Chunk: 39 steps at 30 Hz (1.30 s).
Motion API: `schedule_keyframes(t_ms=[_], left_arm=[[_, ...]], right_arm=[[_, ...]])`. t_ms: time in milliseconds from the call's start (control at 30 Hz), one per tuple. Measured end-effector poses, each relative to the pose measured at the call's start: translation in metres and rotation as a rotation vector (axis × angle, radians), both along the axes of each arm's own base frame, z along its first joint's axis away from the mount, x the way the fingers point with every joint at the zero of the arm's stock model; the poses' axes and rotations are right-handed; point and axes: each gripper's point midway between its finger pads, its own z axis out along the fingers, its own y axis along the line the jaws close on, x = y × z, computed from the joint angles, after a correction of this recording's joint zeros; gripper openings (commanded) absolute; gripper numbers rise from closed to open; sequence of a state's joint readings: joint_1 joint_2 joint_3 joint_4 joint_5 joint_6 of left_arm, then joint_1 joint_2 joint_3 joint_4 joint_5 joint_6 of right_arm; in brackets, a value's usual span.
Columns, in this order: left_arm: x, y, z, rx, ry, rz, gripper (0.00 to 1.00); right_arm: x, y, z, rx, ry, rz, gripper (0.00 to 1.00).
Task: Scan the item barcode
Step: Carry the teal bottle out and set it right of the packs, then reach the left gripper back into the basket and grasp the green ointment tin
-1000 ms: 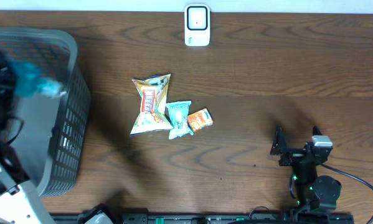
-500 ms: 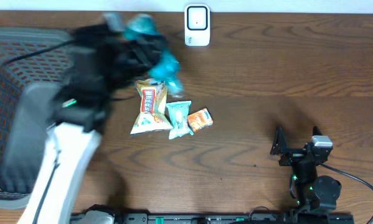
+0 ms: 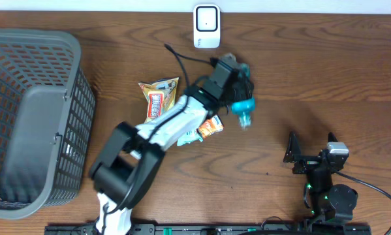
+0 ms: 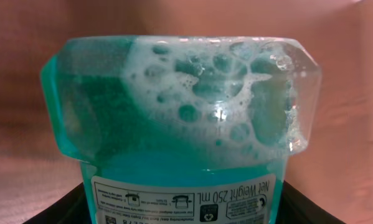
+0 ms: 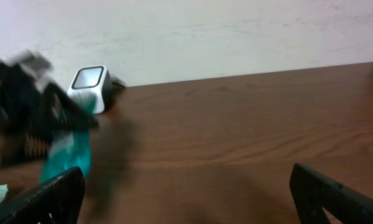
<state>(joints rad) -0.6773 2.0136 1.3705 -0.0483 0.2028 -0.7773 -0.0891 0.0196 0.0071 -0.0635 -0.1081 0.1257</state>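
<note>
– How many things can you see? Start close to you.

– Closest to me is my right hand [image 3: 311, 145]. Its two fingers are spread as wide as they go, and there is nothing in them. There is one grey basket [image 3: 78, 98] on the left side of the table [image 3: 326, 72]. In the middle lie three snack bags: one yellow bag [image 3: 159, 98], one small blue-green bag [image 3: 191, 136] and one orange bag [image 3: 211, 126]. My left arm reaches over them and hides part of the blue-green one.

– And the thing to scan?

– One blue-green bottle [image 4: 186, 124], with bubbles inside. My left hand [image 3: 237, 86] has its fingers closed partway around it and holds it. The bottle is just past the snack bags and a bit to their right. Farthest away is one white scanner [image 3: 207, 26], by the wall. The bottle is near it, on its right, on my side of it. I cannot tell if the bottle touches the table.

– What changed?

– A second ago the bottle was over the basket. Half a second ago it was swinging over the yellow bag. Now it is on the other side of the bags. The three bags, the scanner and my right hand are where they were.
</note>
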Motion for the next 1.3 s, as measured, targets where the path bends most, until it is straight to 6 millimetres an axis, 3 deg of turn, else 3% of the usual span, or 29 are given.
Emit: schedule_keyframes(t_ms=[133,300,467,533,567,667,733,867,933,967,1067,1200,1300], left_arm=[[-0.012,0.014,-0.034,0.095,0.086,0.007,0.38],[-0.020,0.035,-0.049,0.198,0.126,0.004,0.43],[-0.032,0.044,-0.058,0.256,0.162,-0.023,0.78],[-0.032,0.044,-0.056,0.261,0.154,-0.034,0.89],[-0.031,0.044,-0.053,0.259,0.147,-0.037,0.99],[-0.032,0.044,-0.032,0.253,0.110,-0.056,0.98],[-0.033,0.046,-0.001,0.249,0.066,-0.080,0.98],[-0.029,0.062,0.100,0.254,-0.103,-0.080,0.98],[-0.027,0.090,0.162,0.275,-0.212,-0.014,0.98],[-0.027,0.113,0.194,0.289,-0.269,0.045,0.98],[-0.033,0.193,0.262,0.328,-0.380,0.250,0.98],[-0.056,0.310,0.302,0.358,-0.396,0.583,0.98],[-0.082,0.385,0.312,0.357,-0.354,0.849,0.98]], right_arm=[[0.000,0.000,0.000,0.000,0.000,0.000,0.99],[0.000,0.000,0.000,0.000,0.000,0.000,0.99],[0.000,0.000,0.000,0.000,0.000,0.000,0.99],[0.000,0.000,0.000,0.000,0.000,0.000,0.99],[0.000,0.000,0.000,0.000,0.000,0.000,0.99],[0.000,0.000,0.000,0.000,0.000,0.000,0.99],[0.000,0.000,0.000,0.000,0.000,0.000,0.99],[0.000,0.000,0.000,0.000,0.000,0.000,0.99],[0.000,0.000,0.000,0.000,0.000,0.000,0.99],[0.000,0.000,0.000,0.000,0.000,0.000,0.99],[0.000,0.000,0.000,0.000,0.000,0.000,0.99],[0.000,0.000,0.000,0.000,-0.001,0.000,0.99],[0.000,0.000,0.000,0.000,0.000,0.000,0.99]])
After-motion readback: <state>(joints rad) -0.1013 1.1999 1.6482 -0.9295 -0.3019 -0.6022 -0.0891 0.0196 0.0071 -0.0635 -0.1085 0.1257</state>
